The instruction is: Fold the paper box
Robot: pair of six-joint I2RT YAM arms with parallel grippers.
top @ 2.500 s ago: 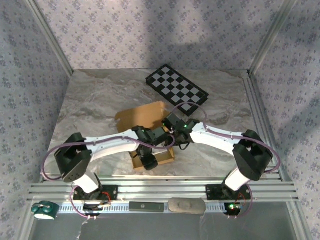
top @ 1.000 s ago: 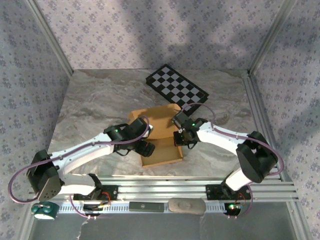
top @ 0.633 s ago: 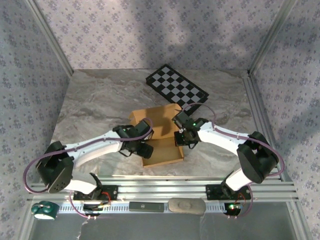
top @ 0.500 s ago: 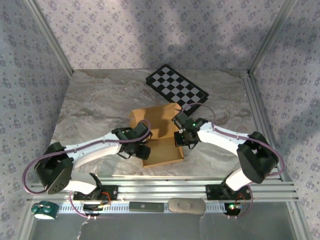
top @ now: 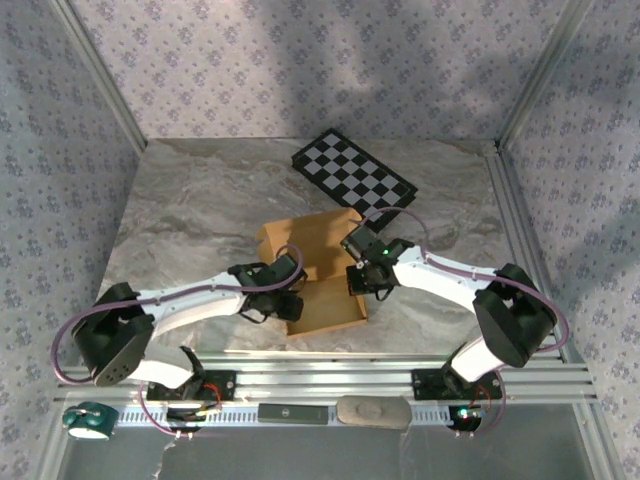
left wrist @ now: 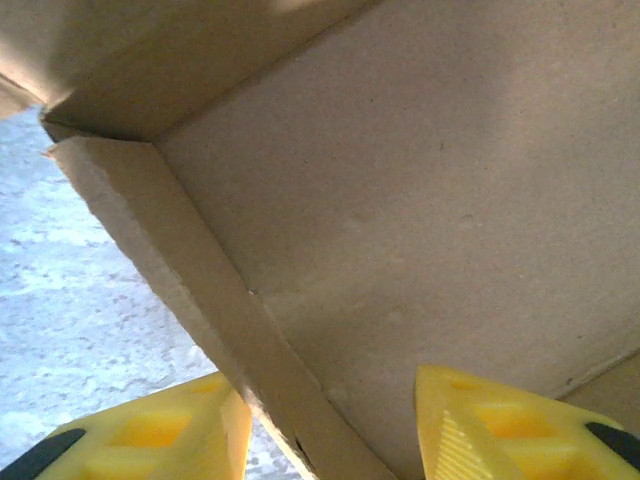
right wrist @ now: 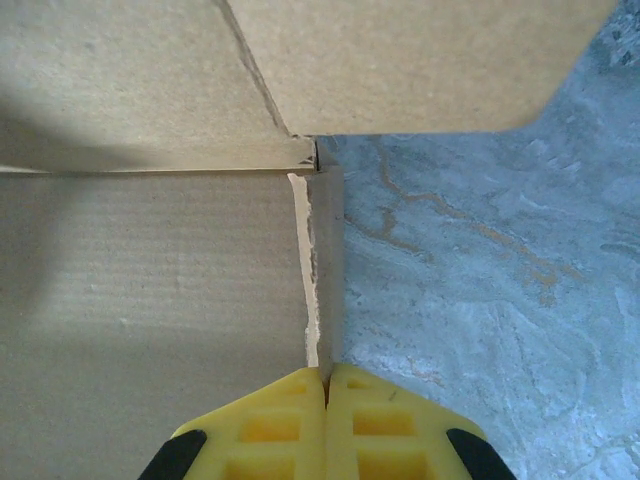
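Observation:
The tan paper box (top: 326, 306) lies at the table's middle as a shallow tray, with its lid flap (top: 312, 237) raised at the back. My left gripper (top: 288, 300) is at the tray's left wall. In the left wrist view that wall (left wrist: 215, 300) runs between the yellow fingers (left wrist: 160, 435). The left gripper (left wrist: 335, 400) is open, with one finger outside the wall and the other well apart inside the tray. My right gripper (top: 357, 282) is at the right wall. In the right wrist view, the right gripper (right wrist: 326, 378) is shut on that wall's edge (right wrist: 325, 260).
A black-and-white checkered board (top: 352, 178) lies behind the box, near the back wall. An aluminium rail (top: 320, 378) runs along the near edge. Bare marble table (top: 180, 220) stretches to the left, and patterned walls close in three sides.
The left gripper's jaws have narrowed around the box's left wall, and its arm has slid slightly toward the back. The right gripper has kept its pinch on the right wall.

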